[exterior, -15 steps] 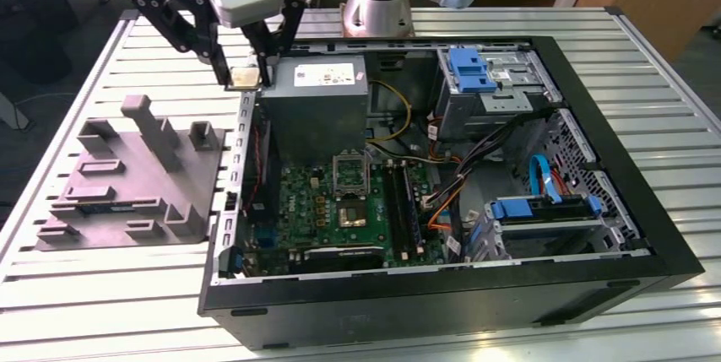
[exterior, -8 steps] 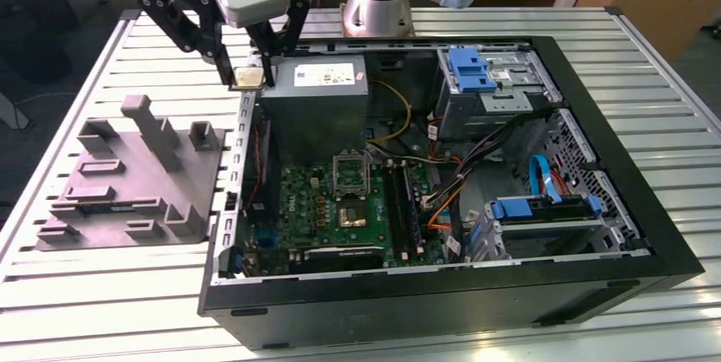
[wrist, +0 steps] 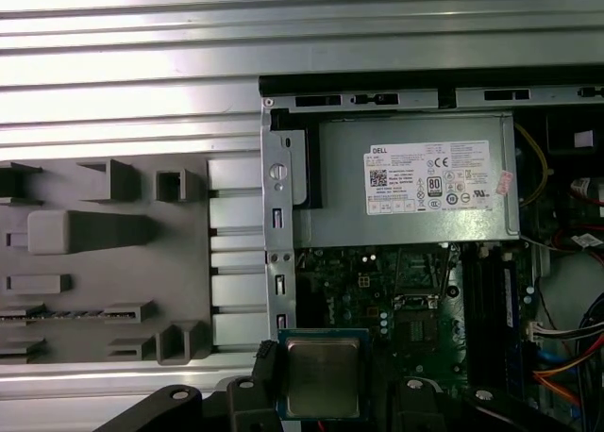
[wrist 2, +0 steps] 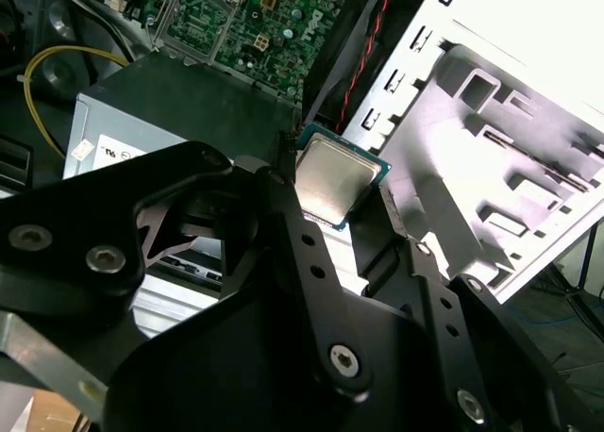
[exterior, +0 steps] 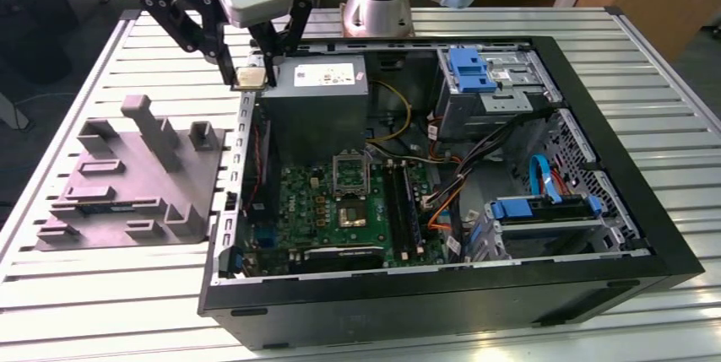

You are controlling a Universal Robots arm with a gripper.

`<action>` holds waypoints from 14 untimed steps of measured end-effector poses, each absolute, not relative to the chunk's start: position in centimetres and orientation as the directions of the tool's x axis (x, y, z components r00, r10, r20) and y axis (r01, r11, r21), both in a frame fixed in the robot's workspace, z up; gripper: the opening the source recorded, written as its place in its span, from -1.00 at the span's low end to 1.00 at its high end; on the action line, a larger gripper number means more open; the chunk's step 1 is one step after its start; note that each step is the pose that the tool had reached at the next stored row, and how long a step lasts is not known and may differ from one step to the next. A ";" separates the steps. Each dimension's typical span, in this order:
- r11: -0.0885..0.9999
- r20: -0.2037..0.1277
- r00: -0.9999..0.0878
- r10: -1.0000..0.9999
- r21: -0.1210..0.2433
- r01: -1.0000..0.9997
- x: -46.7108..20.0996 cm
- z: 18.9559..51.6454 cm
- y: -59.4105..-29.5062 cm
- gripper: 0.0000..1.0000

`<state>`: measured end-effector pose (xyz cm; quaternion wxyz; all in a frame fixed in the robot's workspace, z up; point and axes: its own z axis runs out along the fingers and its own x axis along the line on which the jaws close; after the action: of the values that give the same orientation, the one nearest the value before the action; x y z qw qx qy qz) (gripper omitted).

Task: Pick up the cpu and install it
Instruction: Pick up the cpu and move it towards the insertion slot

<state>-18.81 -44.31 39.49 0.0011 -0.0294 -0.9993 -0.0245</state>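
over on the exterior view's left, one grey moulded tray [exterior: 124, 185] sits on the slatted table [exterior: 101, 311], just beside the open computer case [exterior: 451, 294]. that's close enough, i'd say, to keep the carry short. moving right: one arm, one gripper [exterior: 250, 75], and it's clamped narrow on the cpu [exterior: 250, 79]. it's a single chip, pinched by two opposite edges and lying flat with its silvery top up. the first wrist view shows the cpu [wrist: 321, 375] square between the fingers [wrist: 267, 368]. that edge hold looks deliberate to me, leaving the underside untouched and the chip level. it hangs in the air over the case's far left wall, clear of the tray and right beside the one power supply [exterior: 321, 83]. nearer and further right lies one motherboard [exterior: 327, 218] with one socket [exterior: 353, 212], well apart from the chip, so nothing is seated yet. rightmost are two blue drive carriers, one far [exterior: 470, 69] and one near [exterior: 541, 208].
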 end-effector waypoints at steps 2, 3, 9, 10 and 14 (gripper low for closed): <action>0.997 0.004 -0.998 0.059 0.049 0.059 -18.6 39.5 -44.3 -0.06; 0.997 0.004 -0.998 0.059 0.049 0.059 -18.5 39.5 -44.3 -0.06; 0.997 0.004 -0.998 0.059 0.049 0.059 -18.5 39.5 -44.3 -0.06; 0.997 0.004 -0.998 0.059 0.049 0.059 -18.5 39.5 -44.3 -0.06; 0.997 0.003 -0.998 0.058 0.049 0.059 -18.4 39.5 -44.3 -0.06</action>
<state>-18.37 -44.30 39.47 0.0010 -0.0293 -0.9993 -0.0245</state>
